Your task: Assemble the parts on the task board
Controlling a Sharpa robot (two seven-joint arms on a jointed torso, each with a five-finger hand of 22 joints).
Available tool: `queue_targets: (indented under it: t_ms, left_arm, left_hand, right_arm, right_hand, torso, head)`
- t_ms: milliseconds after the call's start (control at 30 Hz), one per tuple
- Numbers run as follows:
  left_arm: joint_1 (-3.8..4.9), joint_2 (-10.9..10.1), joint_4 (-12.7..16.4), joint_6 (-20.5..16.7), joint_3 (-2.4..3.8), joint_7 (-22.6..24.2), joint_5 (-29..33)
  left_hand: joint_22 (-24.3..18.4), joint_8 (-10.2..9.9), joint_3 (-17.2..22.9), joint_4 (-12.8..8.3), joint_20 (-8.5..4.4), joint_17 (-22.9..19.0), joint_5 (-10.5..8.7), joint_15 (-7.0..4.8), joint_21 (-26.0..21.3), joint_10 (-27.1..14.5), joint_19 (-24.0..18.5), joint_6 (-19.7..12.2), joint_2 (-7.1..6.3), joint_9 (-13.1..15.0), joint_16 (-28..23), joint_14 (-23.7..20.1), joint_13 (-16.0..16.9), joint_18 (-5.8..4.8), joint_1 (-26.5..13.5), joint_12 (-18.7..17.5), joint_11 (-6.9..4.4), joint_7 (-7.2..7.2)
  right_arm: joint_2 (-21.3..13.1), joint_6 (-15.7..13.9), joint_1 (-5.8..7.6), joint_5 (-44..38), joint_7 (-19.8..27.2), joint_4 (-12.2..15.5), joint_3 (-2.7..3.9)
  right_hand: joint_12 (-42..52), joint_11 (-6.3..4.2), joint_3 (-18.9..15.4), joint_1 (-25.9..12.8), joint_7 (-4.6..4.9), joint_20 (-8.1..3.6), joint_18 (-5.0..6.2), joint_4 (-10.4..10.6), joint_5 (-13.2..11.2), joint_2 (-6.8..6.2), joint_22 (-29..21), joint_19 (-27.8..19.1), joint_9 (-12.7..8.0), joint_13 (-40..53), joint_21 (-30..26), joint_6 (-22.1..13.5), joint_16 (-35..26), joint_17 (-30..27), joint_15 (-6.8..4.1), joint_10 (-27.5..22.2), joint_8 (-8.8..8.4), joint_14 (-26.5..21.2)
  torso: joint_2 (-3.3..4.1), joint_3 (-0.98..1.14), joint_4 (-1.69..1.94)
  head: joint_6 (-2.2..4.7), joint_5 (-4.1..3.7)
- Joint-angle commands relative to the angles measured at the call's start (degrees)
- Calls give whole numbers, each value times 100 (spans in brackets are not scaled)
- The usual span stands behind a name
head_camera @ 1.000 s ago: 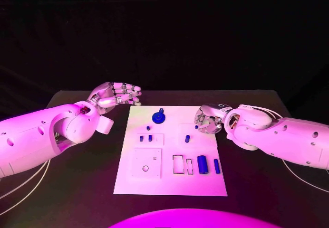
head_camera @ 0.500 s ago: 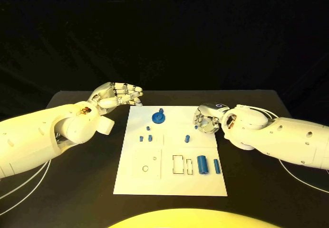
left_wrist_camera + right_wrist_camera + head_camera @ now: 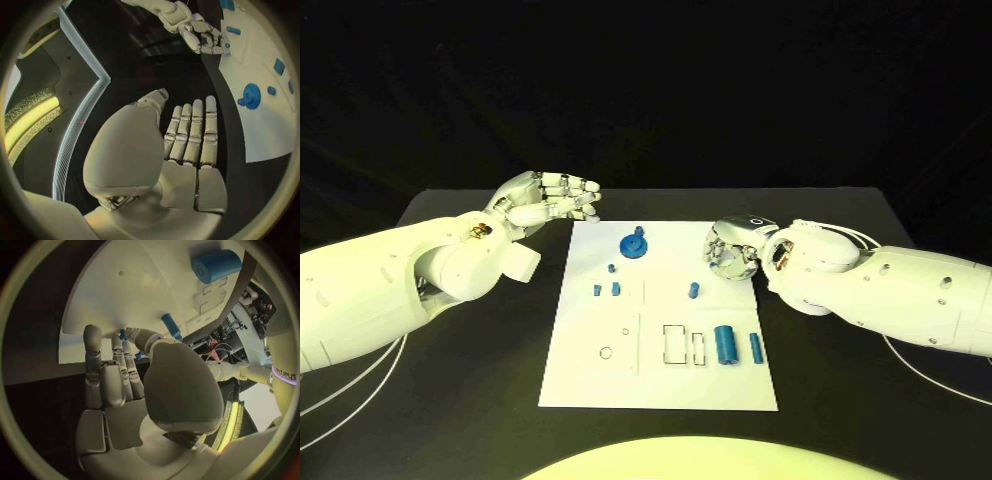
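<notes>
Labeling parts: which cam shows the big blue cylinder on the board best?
Right wrist view: the big blue cylinder is close, its round end face visible. Head view shows it whole but small, lying near the task board's right edge. Left wrist view: I can't pick it out.

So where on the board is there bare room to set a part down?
Free: the task board's near strip, below the cutouts, and its left margin. Crowded: around the round blue part, the small pegs, and the cylinder by the right hand.
</notes>
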Motion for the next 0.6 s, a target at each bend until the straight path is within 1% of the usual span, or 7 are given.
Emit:
queue_targets:
  t_ms: [33,167,300,433,600]
  left_arm:
    - [4,5,14,109,4,35,-53]
    - [4,4,9,118,4,21,-69]
    - [4,3,8,125,4,3,-103]
    - [4,2,11,140,4,-21,-144]
    - [4,-1,21,132,4,-29,-233]
  left_hand:
    - [-10,-9,-26,-24,-3,5,18,10,-26,-28,24,16,7,-5,32,45,-7,76,78,-35,-5,32]
    - [-10,-9,-26,-24,-3,5,18,10,-26,-28,24,16,7,-5,32,45,-7,76,78,-35,-5,32]
    - [-11,-7,-22,-29,-5,4,19,10,-28,-31,28,18,9,-6,32,45,-7,75,91,-39,-4,33]
    - [-11,-7,-22,-29,-5,4,19,10,-28,-32,29,19,10,-6,32,45,-7,75,93,-39,-4,33]
    - [-11,-6,-19,-31,-6,3,19,10,-29,-34,31,19,12,-6,32,45,-7,74,98,-41,-4,34]
  right_arm:
    - [13,261,-65,-59,11,47,-44]
    - [12,237,-68,-94,-9,63,-46]
    - [20,241,-69,-156,-59,61,-46]
    - [48,318,-70,-295,-156,35,-50]
    - [83,393,-92,-499,-263,15,-66]
  right_hand:
    - [11,4,28,6,0,-36,-4,-11,-4,19,17,10,11,7,37,33,23,8,-42,55,22,217]
    - [11,1,30,5,-3,-37,-8,-19,-5,15,41,14,18,8,59,39,29,10,-44,67,25,217]
    - [13,-5,35,0,-9,-39,-10,-26,-5,19,65,13,32,12,80,52,36,7,-48,94,33,216]
    - [22,-38,84,49,-36,-65,-9,-113,-3,61,157,-11,93,31,156,106,63,-3,-78,202,70,208]
    - [36,-73,107,62,-65,-88,-35,-195,-6,101,362,16,163,57,348,174,102,11,-108,319,115,204]
  torso:
    - [-2,-2,-3]
    - [-1,2,-1]
    - [1,4,2]
    - [-2,0,-1]
    - [0,0,-2]
  head:
    - [-6,-1]
    - [-4,9]
    - [-3,3]
    - [-13,-6]
    - [-23,-1]
